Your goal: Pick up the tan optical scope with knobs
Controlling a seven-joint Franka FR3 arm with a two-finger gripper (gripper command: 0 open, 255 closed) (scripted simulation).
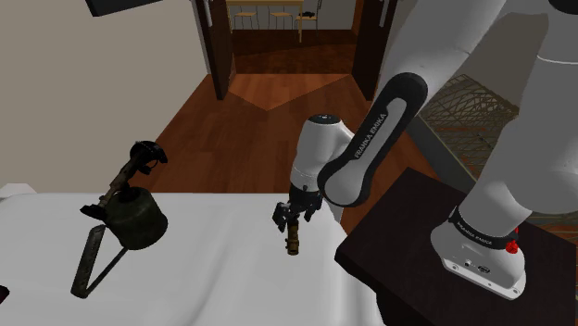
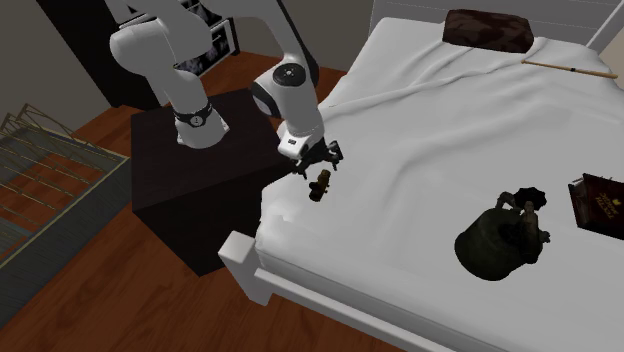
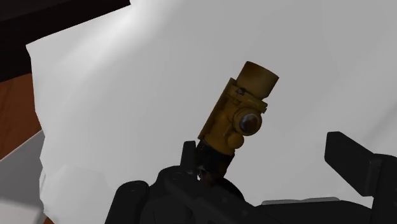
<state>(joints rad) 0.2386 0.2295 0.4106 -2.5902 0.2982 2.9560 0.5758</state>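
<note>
You had the pincer (image 1: 295,220) pointing down over the bed (image 1: 213,278), close to the edge that meets the stand (image 1: 408,250). The wrist view showed it wide open and not holding anything. Treat the hold as not yet made.

The scope (image 3: 236,113) sat directly under the pincer. Its dark near end was below the open pincer, and the tan body and knobs pointed away along the bed, the scope lying on its side.

Risks, my read:
- Closing there would have gripped only the very end of the scope. With a long body below a short purchase, any swing on the lift could have pivoted it out.
- If it dropped there, it was near enough the bed's edge to roll off onto the wooden floor (image 2: 100,295).
- The knobs could have snagged the pincer on a grip.

The dark canister (image 1: 137,218) lay well apart at the shoulder view's left, so it posed no collision risk.
</note>
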